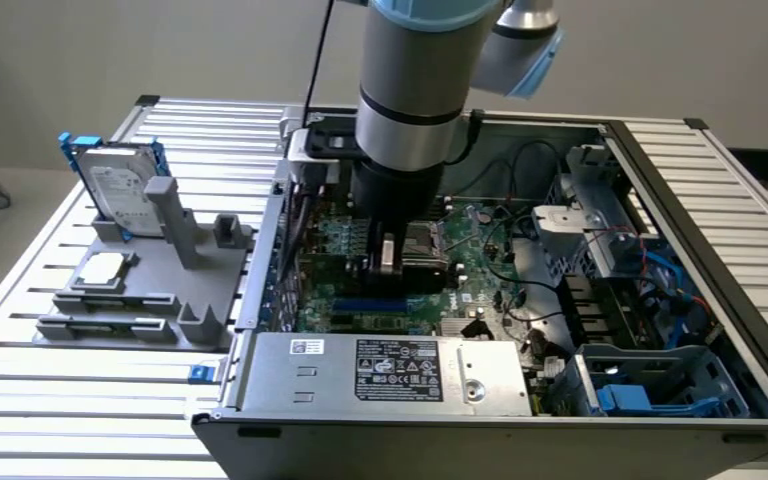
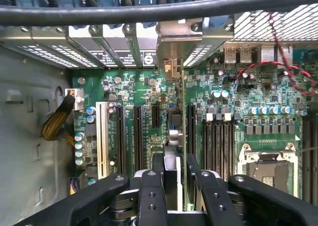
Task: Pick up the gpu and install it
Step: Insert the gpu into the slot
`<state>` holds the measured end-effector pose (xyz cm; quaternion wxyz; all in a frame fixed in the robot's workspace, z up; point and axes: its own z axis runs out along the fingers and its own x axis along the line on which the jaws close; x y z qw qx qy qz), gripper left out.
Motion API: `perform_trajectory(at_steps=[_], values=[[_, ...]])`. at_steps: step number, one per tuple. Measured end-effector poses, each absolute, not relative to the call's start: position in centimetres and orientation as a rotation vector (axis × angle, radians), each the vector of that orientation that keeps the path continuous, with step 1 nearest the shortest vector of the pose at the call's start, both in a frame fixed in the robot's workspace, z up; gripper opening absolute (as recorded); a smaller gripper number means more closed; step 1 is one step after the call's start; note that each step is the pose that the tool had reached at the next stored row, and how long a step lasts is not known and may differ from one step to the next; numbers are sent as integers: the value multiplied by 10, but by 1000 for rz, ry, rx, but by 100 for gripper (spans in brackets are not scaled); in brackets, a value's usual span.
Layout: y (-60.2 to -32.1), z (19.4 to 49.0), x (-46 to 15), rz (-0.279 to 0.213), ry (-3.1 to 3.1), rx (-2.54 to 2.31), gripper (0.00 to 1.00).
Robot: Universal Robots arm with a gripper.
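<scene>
Claw point(image 2: 171, 186) clamped on thin green-and-black gpu card point(image 2: 171, 136), edge-on, held upright over the green motherboard point(image 2: 149, 112) inside the open grey computer case point(image 1: 704, 260) — above a black slot near the rear-bracket edge. Risk: slight misalignment jams contacts, bracket snags.

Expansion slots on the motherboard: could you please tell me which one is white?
The long slot nearest the yellow cable bundle; the other slots are black.

Slatted metal table point(image 1: 37, 390) under computer case point(image 1: 491, 420), grey fixture point(image 1: 144, 300).
</scene>
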<state>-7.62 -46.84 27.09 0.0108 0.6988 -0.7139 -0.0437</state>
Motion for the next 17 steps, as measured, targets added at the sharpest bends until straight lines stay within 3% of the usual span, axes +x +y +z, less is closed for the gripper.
perform_trajectory(at_steps=[12,17], values=[[-468,320,-68,-150,-2221,2173,29],[-469,322,-68,-152,-2220,2173,29]])
